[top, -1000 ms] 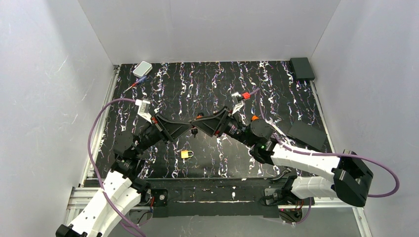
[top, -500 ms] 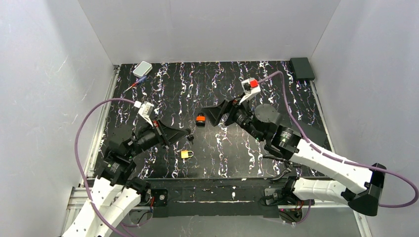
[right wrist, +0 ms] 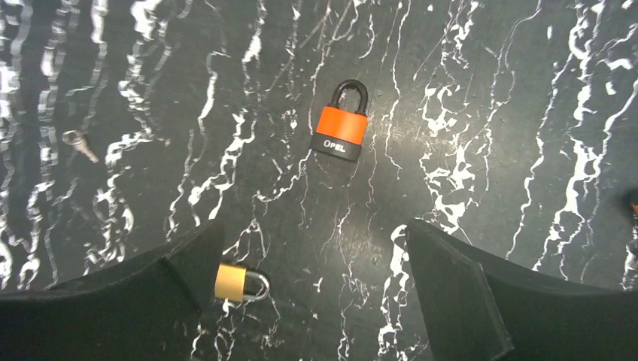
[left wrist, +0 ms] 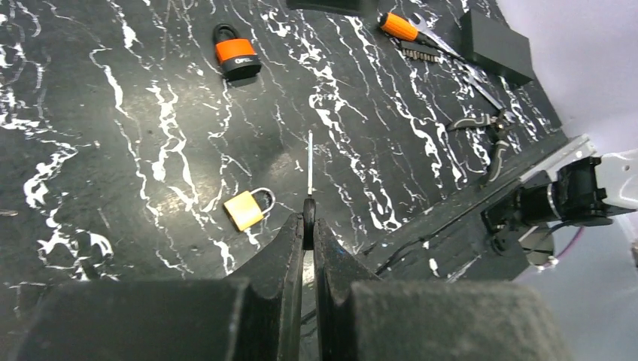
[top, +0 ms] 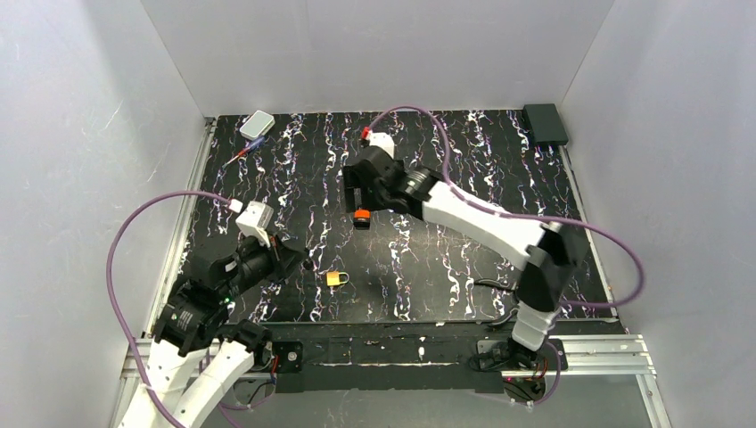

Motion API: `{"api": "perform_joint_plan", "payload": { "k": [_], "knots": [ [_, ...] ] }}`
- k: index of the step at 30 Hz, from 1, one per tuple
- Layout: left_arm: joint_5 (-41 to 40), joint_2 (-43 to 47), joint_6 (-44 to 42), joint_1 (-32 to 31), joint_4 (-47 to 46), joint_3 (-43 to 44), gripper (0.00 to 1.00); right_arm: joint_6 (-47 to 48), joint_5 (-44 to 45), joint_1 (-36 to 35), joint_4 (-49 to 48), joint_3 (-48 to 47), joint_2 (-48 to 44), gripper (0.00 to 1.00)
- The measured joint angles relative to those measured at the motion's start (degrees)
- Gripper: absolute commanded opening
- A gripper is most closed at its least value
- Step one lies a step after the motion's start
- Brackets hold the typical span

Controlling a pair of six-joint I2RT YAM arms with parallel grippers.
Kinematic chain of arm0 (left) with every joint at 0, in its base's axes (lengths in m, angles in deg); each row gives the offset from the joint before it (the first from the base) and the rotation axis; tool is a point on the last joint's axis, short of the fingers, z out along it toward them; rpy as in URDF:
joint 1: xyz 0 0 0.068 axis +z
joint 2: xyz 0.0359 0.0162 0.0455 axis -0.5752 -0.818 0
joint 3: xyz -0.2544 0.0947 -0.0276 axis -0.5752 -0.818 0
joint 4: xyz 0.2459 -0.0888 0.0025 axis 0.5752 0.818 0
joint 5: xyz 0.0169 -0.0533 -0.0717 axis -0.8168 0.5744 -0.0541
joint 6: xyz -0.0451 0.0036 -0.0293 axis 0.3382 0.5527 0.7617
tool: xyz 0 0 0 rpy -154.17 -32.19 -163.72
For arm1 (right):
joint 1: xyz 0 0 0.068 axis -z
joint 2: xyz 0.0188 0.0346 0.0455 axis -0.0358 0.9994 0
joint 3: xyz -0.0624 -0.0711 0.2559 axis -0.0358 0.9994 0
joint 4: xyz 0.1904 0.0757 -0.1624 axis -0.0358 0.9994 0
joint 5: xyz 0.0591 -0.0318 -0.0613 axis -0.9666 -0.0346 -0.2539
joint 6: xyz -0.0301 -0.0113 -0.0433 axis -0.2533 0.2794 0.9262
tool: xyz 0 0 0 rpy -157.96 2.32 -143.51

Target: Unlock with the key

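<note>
Near edge, left side: left gripper (left wrist: 307,226) clamped on key (left wrist: 309,159), a thin sliver seen edge-on with its dark head pinched, held beside yellow padlock (left wrist: 247,208). Mid-desk: right gripper (right wrist: 308,241), jaws wide apart, over orange padlock (right wrist: 342,128).

The key (left wrist: 309,177) looks bare metal (head matt), orange padlock (right wrist: 342,131) glossy plastic, yellow padlock (right wrist: 230,281) brassy

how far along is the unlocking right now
Done: the thin dark key is pinched in the shut left hand, blade pointing out. In hand: the open right hand hovers above the orange-and-black padlock, which lies flat on the black marbled table. Left: it looks locked, so the key has yet to go in and turn.
</note>
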Motion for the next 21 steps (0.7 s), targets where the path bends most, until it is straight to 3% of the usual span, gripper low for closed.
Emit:
{"api": "perform_joint_plan", "payload": {
  "k": [5,11,21],
  "knots": [
    [-2.9,4.5,-2.1,0.0,1.7,-1.5,0.00,-2.5,-4.4,3.1,9.2,-13.3,15.5,0.99],
    [-4.9,5.9,-3.0,0.0,2.4,-2.3,0.00,-4.3,-8.2,4.8,14.8,-22.4,28.2,0.98],
    [-5.3,6.0,-3.5,0.0,2.7,-2.3,0.00,-9.3,-9.4,5.8,16.3,-25.3,35.2,0.97]
  ]
}}
